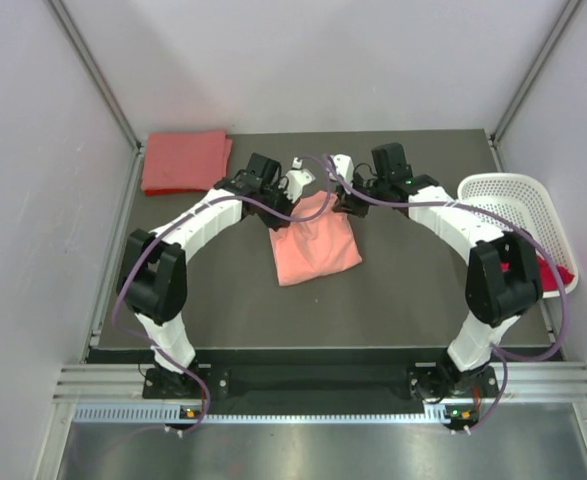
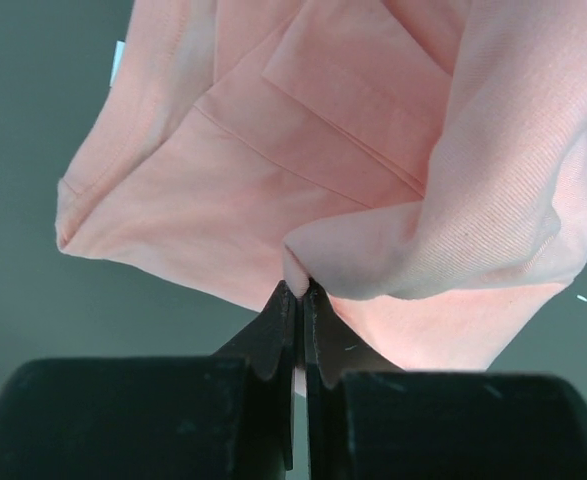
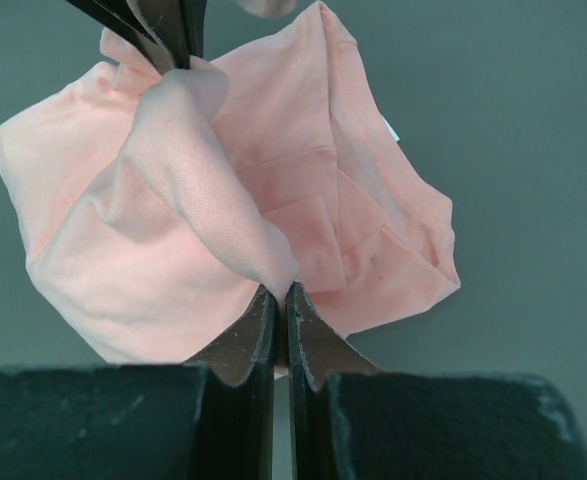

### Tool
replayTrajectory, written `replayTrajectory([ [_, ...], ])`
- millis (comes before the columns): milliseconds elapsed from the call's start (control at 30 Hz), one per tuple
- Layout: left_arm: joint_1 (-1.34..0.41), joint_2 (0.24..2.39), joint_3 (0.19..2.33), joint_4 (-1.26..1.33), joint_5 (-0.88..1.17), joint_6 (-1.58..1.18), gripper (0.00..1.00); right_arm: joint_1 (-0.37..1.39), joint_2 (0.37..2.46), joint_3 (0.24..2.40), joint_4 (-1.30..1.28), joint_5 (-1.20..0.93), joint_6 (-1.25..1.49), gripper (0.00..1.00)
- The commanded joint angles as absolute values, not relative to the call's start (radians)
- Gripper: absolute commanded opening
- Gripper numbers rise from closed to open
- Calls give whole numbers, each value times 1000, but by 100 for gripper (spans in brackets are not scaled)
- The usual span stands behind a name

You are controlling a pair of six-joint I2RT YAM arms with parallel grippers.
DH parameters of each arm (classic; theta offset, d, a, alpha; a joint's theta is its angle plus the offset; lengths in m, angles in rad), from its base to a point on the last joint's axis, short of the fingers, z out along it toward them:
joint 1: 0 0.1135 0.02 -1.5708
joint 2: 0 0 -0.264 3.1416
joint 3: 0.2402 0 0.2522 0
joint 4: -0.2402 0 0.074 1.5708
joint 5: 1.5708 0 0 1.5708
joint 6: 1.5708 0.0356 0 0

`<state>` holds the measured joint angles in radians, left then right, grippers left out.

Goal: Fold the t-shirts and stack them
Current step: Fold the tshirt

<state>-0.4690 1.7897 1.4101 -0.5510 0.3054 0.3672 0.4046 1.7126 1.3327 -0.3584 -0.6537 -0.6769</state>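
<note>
The salmon-pink t-shirt (image 1: 315, 248) is being pinched along one edge by the left tool (image 2: 301, 292) and right tool (image 3: 278, 293), both closed tight on cloth, probably for an even fold.

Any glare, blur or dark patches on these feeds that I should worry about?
Top external: even light, no glare, pink t-shirt sharp. Left wrist: left claw body near the lens is black and soft, cloth weave crisp. Right wrist: same with right claw.
</note>
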Motion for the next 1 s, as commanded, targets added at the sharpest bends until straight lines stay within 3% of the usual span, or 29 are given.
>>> replayTrajectory([
  [0,-456,1805,1476,-485,298,385,0,391,1743,1397,-270,-706,-678,0],
  [967,-390,2025,1646,-413,229,431,0,354,2029,1638,-219,-753,-654,0],
])
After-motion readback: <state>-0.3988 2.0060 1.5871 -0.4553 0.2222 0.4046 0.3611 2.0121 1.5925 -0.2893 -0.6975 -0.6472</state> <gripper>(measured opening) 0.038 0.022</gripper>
